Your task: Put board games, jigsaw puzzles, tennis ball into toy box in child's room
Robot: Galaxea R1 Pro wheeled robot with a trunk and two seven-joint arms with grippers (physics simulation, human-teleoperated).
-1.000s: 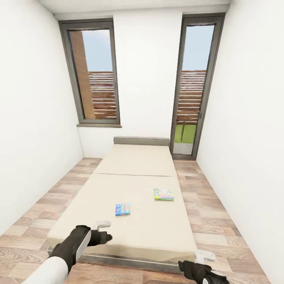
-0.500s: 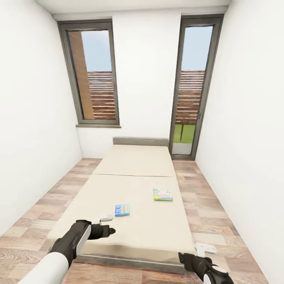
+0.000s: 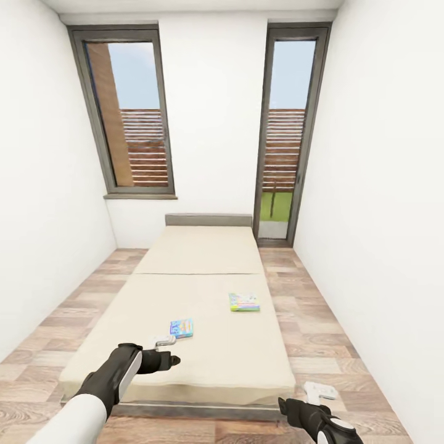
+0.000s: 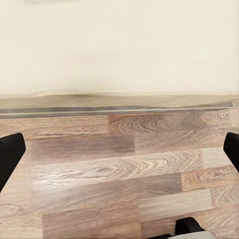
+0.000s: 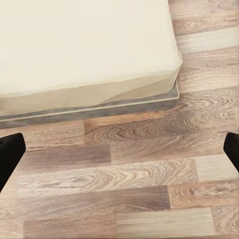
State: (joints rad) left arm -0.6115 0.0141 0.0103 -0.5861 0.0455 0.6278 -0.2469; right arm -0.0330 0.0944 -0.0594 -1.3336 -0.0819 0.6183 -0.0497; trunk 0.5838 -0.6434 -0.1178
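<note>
Bed (image 3: 185,345) with beige mattress runs lengthwise down the narrow room, its dark headboard (image 3: 208,219) against the far wall between two tall windows. Two board games lie flat on the near half of the mattress: the blue board game (image 3: 182,327) toward the left, the green and white board game (image 3: 244,302) farther back and to the right, well apart from each other.

Left arm (image 3: 92,401) reaches forward and up from the lower left corner, white sleeve ending in a black wrist, its left tool (image 3: 165,341) held over the near left part of the mattress just short of the blue game. In the left wrist view its black fingers (image 4: 10,154) sit at both edges, spread wide, with floor planks and the bed's foot edge between them.

Right arm (image 3: 314,419) stays low at the lower right, the right tool (image 3: 320,390) over the wood floor (image 3: 345,345) beside the bed's near right corner. Right wrist view shows its fingers (image 5: 10,157) likewise spread wide, nothing between them.
</note>
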